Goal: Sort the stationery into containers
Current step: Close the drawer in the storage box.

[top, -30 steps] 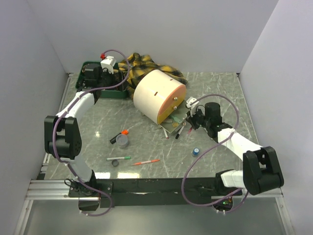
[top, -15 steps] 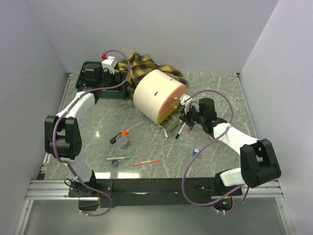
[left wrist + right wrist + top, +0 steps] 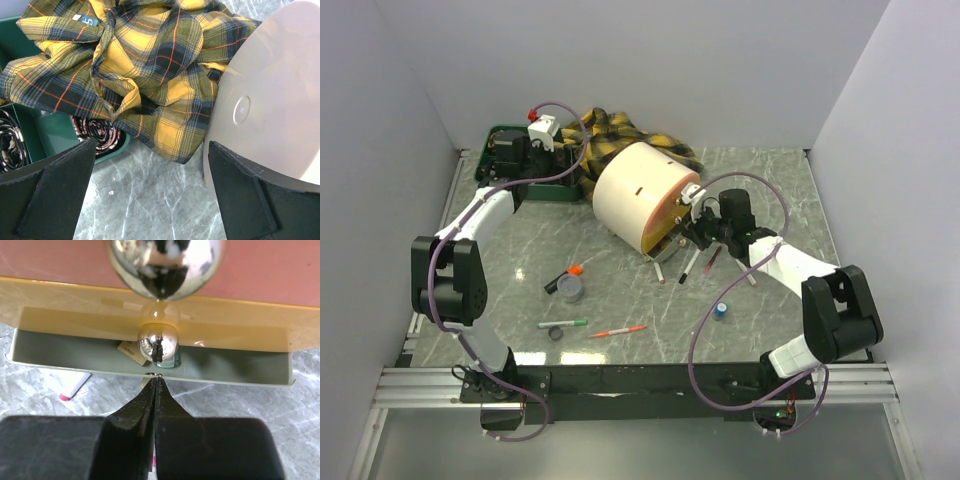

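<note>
While the left end effector (image 3: 150,200) hangs released, fingers wide apart, by the dark green tray (image 3: 55,137) and the plaid cloth (image 3: 135,65), stationery lies loose on the worktop (image 3: 520,240): a black highlighter (image 3: 563,277) just beside a grey tape roll (image 3: 572,290), then a green-tipped pen (image 3: 563,324) and a red pen (image 3: 618,330). Further right, the cream drum (image 3: 635,190) lies on its side. The right end effector (image 3: 156,380), clenched on nothing, points its tips just under the drum's small chrome knob (image 3: 157,346).

Bright diffuse overhead light, soft shadows
</note>
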`<action>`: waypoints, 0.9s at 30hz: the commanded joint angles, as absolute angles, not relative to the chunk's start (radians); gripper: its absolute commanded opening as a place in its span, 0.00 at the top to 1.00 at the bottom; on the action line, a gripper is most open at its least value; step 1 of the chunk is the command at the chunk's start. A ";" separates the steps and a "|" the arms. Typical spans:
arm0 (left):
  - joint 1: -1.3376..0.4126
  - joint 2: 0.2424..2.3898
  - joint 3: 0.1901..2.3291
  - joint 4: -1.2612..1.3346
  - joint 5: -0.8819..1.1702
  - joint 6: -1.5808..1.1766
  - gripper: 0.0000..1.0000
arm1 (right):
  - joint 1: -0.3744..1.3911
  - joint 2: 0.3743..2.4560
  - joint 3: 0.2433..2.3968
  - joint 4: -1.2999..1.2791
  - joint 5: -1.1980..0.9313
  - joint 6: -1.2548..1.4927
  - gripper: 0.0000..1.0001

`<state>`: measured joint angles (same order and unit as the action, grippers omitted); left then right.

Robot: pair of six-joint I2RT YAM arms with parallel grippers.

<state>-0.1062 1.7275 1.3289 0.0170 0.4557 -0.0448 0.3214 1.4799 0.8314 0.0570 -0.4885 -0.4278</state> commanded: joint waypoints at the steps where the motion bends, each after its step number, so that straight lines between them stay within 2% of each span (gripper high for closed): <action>1: -0.110 1.732 1.341 0.029 0.474 -0.032 0.01 | 0.328 1.500 0.882 0.077 -0.482 -0.445 1.00; 27: -0.110 1.727 1.347 0.017 0.465 -0.020 0.01 | 0.345 1.566 0.945 0.052 -0.483 -0.515 1.00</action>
<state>-0.1062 1.7348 1.3289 0.0135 0.4557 -0.0402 0.3294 1.5528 0.9039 0.0334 -0.4904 -0.4950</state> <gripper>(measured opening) 0.995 0.005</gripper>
